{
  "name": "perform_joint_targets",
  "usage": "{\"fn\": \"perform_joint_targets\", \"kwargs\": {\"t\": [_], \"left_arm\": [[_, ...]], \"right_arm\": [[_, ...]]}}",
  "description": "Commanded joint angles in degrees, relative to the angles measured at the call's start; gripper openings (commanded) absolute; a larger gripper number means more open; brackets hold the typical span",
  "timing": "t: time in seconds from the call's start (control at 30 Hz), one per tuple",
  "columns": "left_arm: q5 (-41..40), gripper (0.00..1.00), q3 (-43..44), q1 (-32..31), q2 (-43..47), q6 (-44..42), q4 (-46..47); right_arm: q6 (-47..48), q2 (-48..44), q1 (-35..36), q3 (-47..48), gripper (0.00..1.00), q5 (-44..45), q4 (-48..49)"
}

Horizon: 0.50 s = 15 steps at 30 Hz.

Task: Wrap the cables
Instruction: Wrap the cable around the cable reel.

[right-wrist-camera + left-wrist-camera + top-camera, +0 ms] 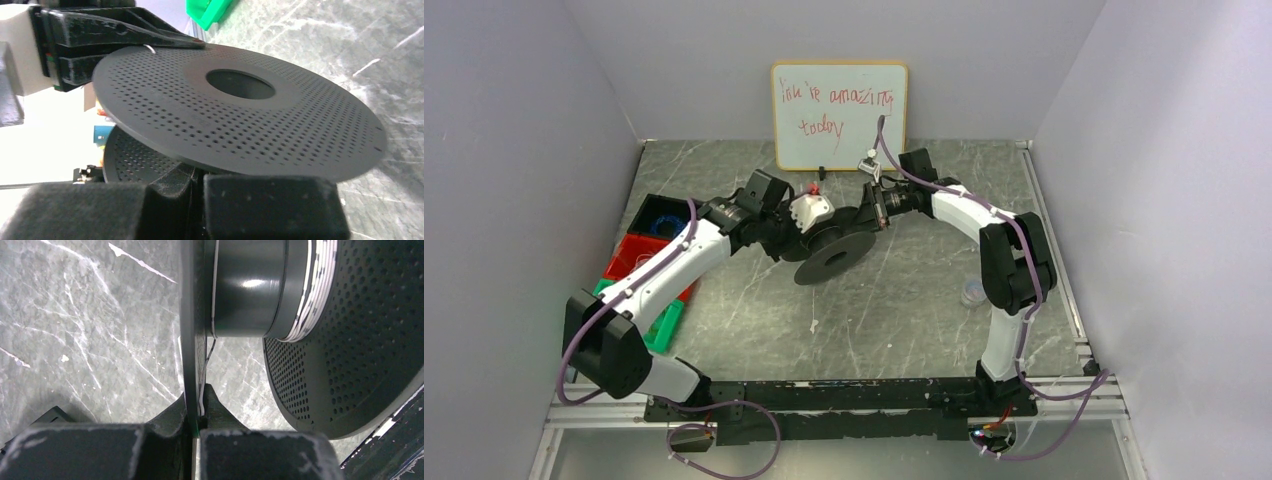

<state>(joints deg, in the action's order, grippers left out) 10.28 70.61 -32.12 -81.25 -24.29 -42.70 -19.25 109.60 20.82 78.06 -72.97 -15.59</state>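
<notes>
A black two-flanged spool [834, 252] is held above the table's middle. My left gripper [796, 228] is shut on the rim of one flange [192, 315], seen edge-on between its fingers [200, 410]. A thin white cable [214, 290] is pinched there too and runs up onto the hub. More white turns [312, 290] lie against the perforated flange [360, 340]. My right gripper [871, 212] reaches in from the right. Its fingers [200, 175] are shut under the upper flange [240, 115], with a thin pale line between the pads. The left gripper also shows in the right wrist view [125, 30].
A whiteboard [839, 115] leans on the back wall. Black [659, 215], red [639, 255] and green [664, 325] bins stand at the left. A small clear lid [972, 292] lies at the right, and a white scrap [812, 325] in front.
</notes>
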Motion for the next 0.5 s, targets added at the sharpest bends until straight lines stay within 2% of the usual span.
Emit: {"fn": "perform_joint_targets", "kwargs": {"t": [0.0,0.23,0.47], "left_arm": [[1.8,0.02,-0.4,-1.9,-2.8,1.2,0.5],[2.3,0.02,1.9,-1.9,-5.4,2.1,-0.8],[3.0,0.02,4.0,-1.9,-6.4,2.7,-1.9]], "right_arm": [[2.7,-2.2,2.1,6.4,0.05,-9.4,0.3],[17.2,-0.9,2.2,12.7,0.11,-7.2,-17.7],[22.7,0.1,2.5,15.2,0.12,-5.8,-23.9]]}}
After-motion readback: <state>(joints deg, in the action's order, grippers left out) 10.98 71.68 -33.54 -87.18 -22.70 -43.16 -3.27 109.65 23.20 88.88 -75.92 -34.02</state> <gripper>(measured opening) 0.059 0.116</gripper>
